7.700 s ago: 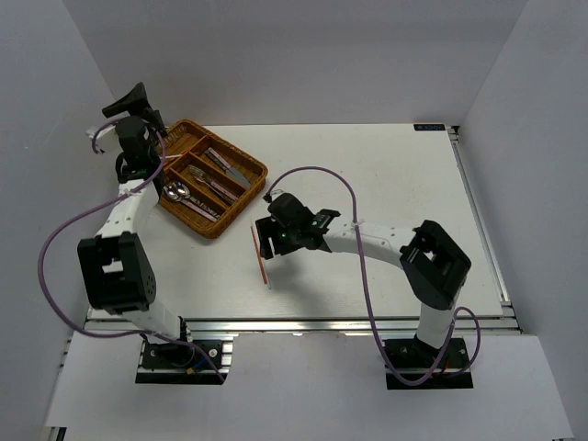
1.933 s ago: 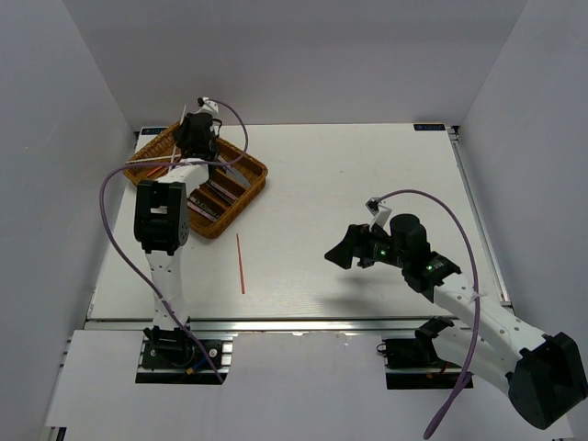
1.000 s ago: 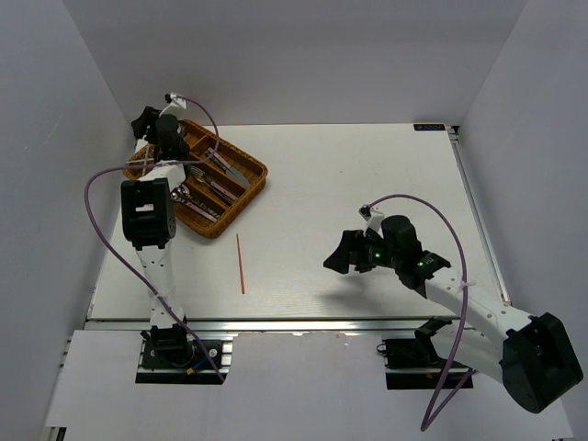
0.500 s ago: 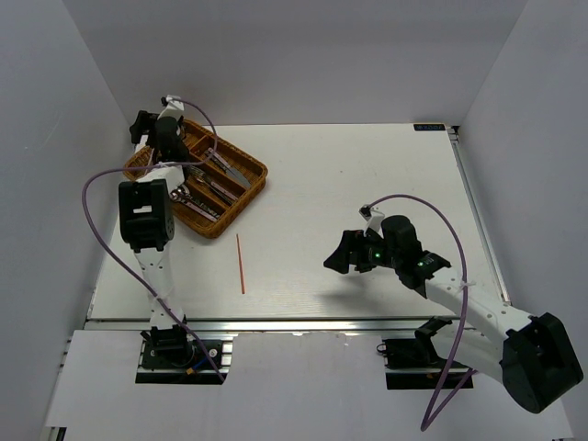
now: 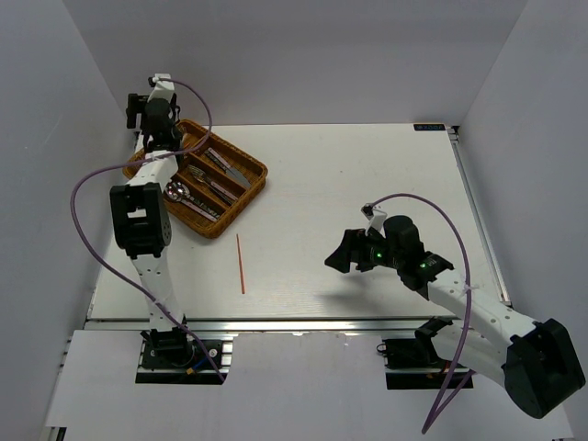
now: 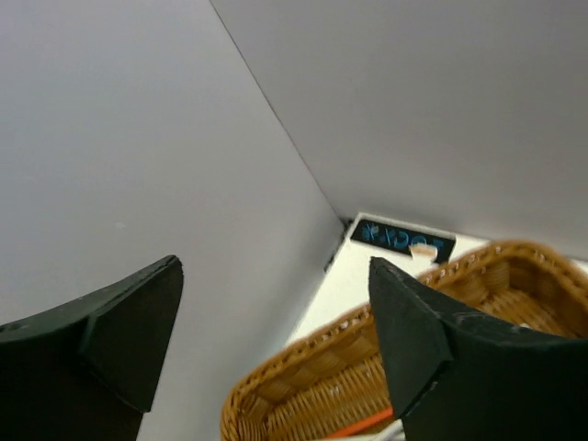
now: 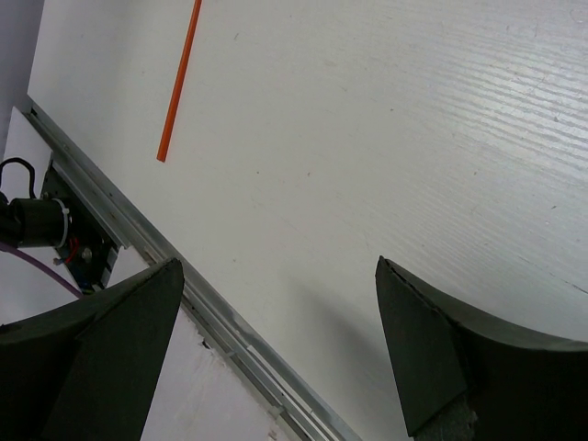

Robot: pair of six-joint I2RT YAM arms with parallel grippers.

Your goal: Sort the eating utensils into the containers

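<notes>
The brown wicker tray (image 5: 241, 197) stands at the back left of the table. It holds a spoon (image 5: 175, 191), a fork (image 5: 199, 175) and knives (image 5: 223, 163) in its long compartments. One red chopstick (image 5: 241, 263) lies loose on the table in front of the tray; it also shows in the right wrist view (image 7: 179, 78). My left gripper (image 5: 138, 109) is open and empty, raised over the tray's far left corner (image 6: 303, 372). Another red stick (image 6: 363, 424) lies inside the tray. My right gripper (image 5: 340, 255) is open and empty above the table, well right of the loose chopstick.
White walls close in the back and both sides; the left wall (image 6: 138, 138) is close beside my left gripper. A dark label (image 6: 401, 239) sits on the table's back corner. The metal rail of the table's front edge (image 7: 138, 239) runs in front of my right gripper.
My left gripper has moved lower, still near the tray's far left corner. My right arm has moved to the right. The loose chopstick has shifted a little to the left.
</notes>
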